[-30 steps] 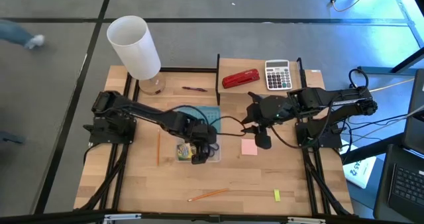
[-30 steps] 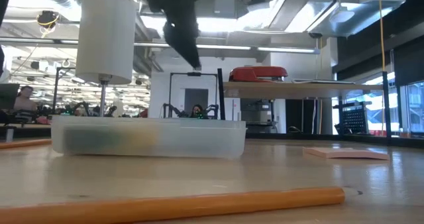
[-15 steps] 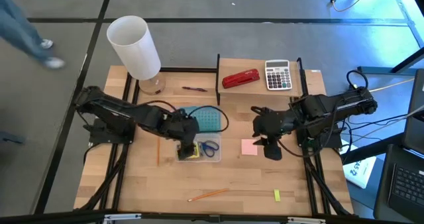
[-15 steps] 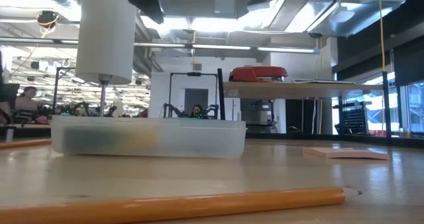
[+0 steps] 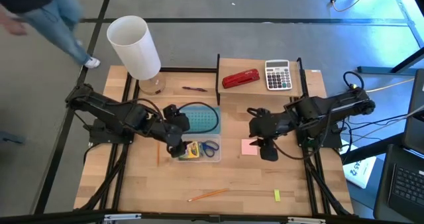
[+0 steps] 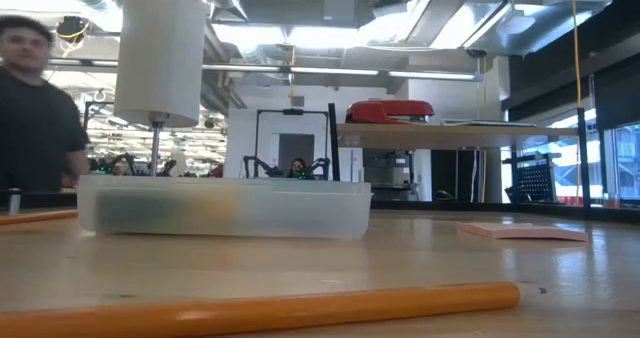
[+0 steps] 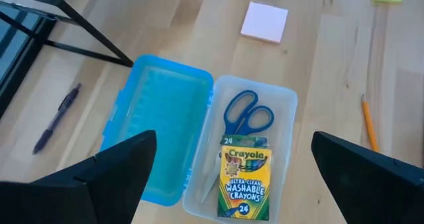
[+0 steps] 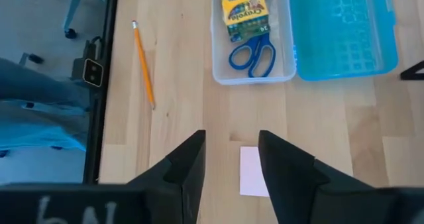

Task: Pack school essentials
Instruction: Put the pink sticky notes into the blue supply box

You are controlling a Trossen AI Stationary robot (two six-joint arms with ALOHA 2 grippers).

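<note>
A clear pencil case (image 5: 213, 156) lies open mid-table, its blue lid (image 7: 159, 118) flat beside it. In the tray lie a green-yellow crayon box (image 7: 244, 184) and blue-handled scissors (image 7: 246, 114). My left gripper (image 5: 173, 146) hovers wide open high above the case, touching nothing. My right gripper (image 5: 267, 151) hangs open above the pink sticky-note pad (image 8: 254, 171), nothing between its fingers. Orange pencils (image 5: 209, 194) (image 8: 143, 61), a yellow block (image 5: 277, 195) and a dark pen (image 5: 194, 89) lie loose on the table.
A red stapler (image 5: 240, 78) and a grey calculator (image 5: 278, 75) sit on a raised shelf at the far edge. A tall white cylinder (image 5: 136, 48) stands at the far left corner. A person (image 6: 35, 108) walks past beyond the table's far left.
My left gripper has risen off the case and drawn back toward the table's left edge, still wide open; the crayon box and scissors stay in the tray. My right gripper has drifted a little toward the near edge, over the pink pad. A person has walked in at the far left.
</note>
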